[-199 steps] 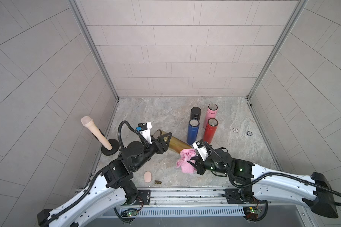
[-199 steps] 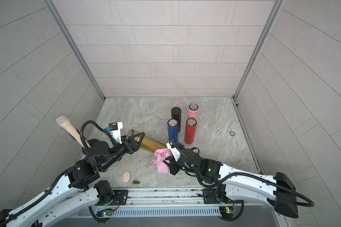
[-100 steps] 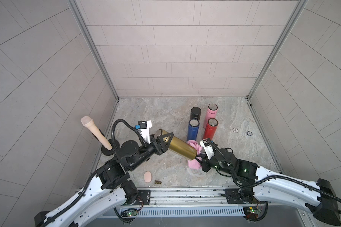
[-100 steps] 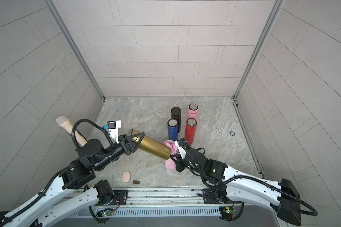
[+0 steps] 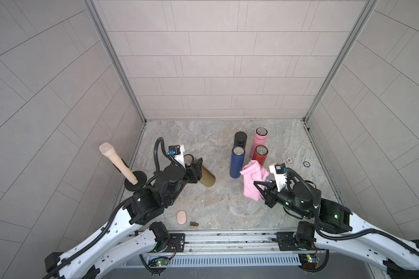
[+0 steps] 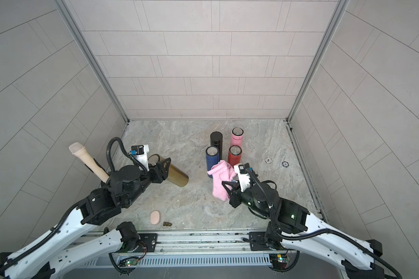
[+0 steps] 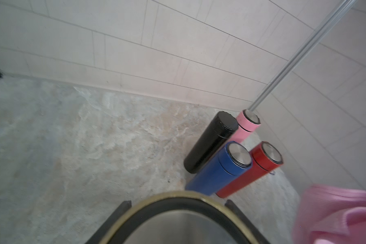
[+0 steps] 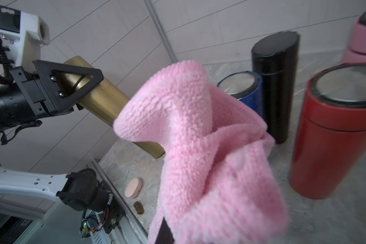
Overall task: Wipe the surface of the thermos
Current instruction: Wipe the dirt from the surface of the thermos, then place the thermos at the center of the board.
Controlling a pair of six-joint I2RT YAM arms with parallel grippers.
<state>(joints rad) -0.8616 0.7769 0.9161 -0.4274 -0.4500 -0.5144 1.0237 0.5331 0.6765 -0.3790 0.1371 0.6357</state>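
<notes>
Right wrist view shows the two halves of the job near each other but not yet together. The gold thermos [image 8: 106, 93] is clamped in the left pincer [image 8: 89, 84], whose black fingers are pressed against the body close to the cap end. The free end slopes down toward the middle of the table [image 5: 203, 135]; whether that end rests on the table or hangs just above it I cannot tell. The pink cloth [image 8: 199, 137] is bunched in the right pincer [image 5: 260, 189], which is squeezed tight on the lower folds. The upper part stands up loosely in front of the camera.

Both top views show a clear gap of bare table between cloth and gold thermos, so no wiping contact exists at this moment. Picking up both things looks done. By my judgement the wiping itself is what remains, or at least another pass of it: the cloth must be brought across to the gold body and rubbed along it. Nothing on the gold surface tells me how much has been cleaned.

The cloth hangs just beside the standing blue thermos [image 5: 236, 164] and red thermos [image 5: 260, 157], and could brush them on the way.
</notes>
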